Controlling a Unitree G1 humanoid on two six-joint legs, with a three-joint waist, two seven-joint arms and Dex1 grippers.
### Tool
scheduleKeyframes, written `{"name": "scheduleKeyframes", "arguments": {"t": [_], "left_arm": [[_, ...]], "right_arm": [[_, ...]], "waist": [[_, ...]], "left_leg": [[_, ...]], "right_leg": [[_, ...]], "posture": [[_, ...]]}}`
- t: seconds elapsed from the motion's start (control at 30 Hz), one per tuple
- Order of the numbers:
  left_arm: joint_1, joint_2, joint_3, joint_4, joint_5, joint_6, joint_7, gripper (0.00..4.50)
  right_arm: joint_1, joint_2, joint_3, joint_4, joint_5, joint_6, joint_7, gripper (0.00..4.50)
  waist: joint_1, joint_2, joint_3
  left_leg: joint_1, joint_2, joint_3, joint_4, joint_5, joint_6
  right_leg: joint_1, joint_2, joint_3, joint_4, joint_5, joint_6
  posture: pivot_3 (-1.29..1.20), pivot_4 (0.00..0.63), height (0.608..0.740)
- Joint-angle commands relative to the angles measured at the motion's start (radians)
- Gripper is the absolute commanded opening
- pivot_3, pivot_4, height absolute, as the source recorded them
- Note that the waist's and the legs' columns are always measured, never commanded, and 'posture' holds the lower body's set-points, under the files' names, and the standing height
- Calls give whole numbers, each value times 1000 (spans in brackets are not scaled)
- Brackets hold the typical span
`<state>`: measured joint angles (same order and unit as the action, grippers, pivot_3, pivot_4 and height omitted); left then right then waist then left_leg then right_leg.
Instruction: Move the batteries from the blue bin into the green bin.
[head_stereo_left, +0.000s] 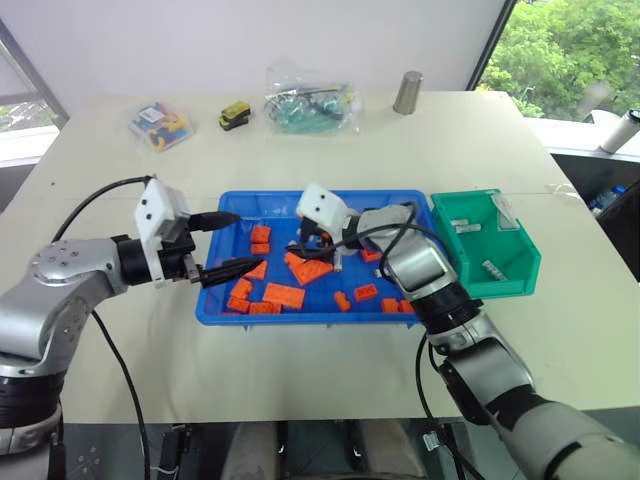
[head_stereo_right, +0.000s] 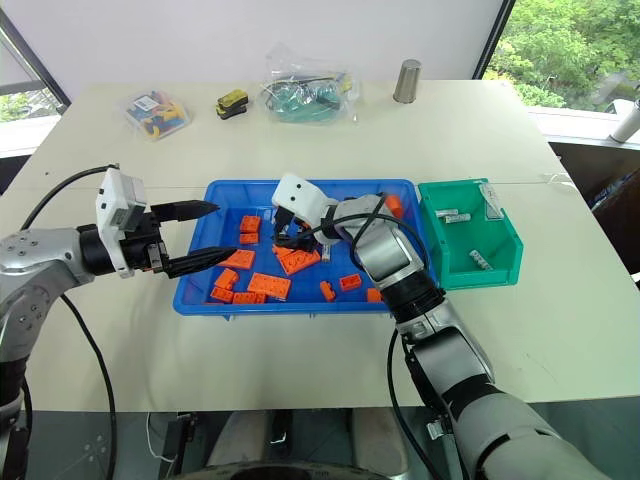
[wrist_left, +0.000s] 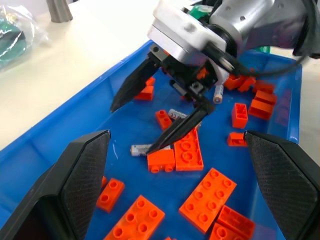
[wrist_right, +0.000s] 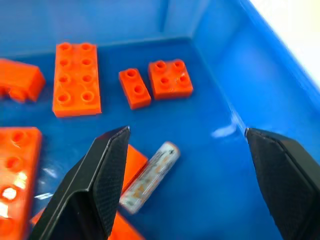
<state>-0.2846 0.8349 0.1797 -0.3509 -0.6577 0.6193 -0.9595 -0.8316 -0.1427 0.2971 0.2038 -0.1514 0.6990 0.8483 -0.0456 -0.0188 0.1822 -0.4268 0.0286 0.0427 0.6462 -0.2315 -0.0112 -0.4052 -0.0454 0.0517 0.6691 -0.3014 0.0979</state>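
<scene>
Right pincer (wrist_left: 152, 122) spread wide over blue bin (head_stereo_left: 220, 300), empty, a battery (wrist_right: 150, 177) lying between its tips among bricks (head_stereo_left: 284, 295). Left pincer (head_stereo_left: 222, 245) open at bin's left rim. More batteries (head_stereo_left: 462, 226) in green bin (head_stereo_left: 525, 270), right.

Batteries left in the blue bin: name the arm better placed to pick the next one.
Right. The right gripper hangs open over a battery in the blue bin; the left gripper sits open at its left edge.
</scene>
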Motion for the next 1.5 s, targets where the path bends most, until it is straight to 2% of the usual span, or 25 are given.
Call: {"name": "scheduleKeyframes", "arguments": {"t": [0.03, 0.4, 0.63, 0.9, 1.2, 1.5], "left_arm": [[-20, -3, 4, 5, 4, -22, -7, 4500], [-35, -4, 4, 22, 17, -32, -17, 4500], [-25, -8, 1, 16, 32, -47, -17, 4500], [-30, -11, -4, 36, 48, -68, -30, 4500], [-37, -19, -10, 44, 58, -80, -35, 4500], [-45, -14, -3, 44, 55, -72, -39, 4500]], "right_arm": [[-31, 27, -18, 3, 41, 106, -35, 3773], [-68, 58, -30, 160, 102, 97, -117, 3773], [-70, 56, -12, 151, 130, 118, -111, 3773], [-141, 16, -61, 46, 210, 223, -91, 3773], [-102, -78, 15, 121, 165, 93, -88, 3773], [-61, -88, 52, 130, 140, 27, -100, 3773]], "waist": [[1, 0, 0], [0, 0, 0], [0, 0, 0], [1, 0, 0], [1, 0, 0], [0, 0, 0]], "left_leg": [[0, 0, 0, 0, 0, 0], [0, 0, 0, 0, 0, 0], [0, 0, 0, 0, 0, 0], [-1, 0, 0, 0, 0, 0], [-1, -1, 0, 0, 0, 0], [-1, 0, 1, -1, 0, 0]], "right_leg": [[0, 0, 0, 0, 0, 0], [0, 0, 0, 0, 0, 0], [0, 0, 0, 0, 0, 0], [-1, 0, 0, 0, 0, 0], [-1, -1, 0, -2, 0, 0], [-1, 0, 0, -2, 0, 0]], "posture": [[0, 150, 739], [0, 150, 739], [0, 150, 739], [0, 150, 739], [0, 150, 739], [0, 150, 739]]}}
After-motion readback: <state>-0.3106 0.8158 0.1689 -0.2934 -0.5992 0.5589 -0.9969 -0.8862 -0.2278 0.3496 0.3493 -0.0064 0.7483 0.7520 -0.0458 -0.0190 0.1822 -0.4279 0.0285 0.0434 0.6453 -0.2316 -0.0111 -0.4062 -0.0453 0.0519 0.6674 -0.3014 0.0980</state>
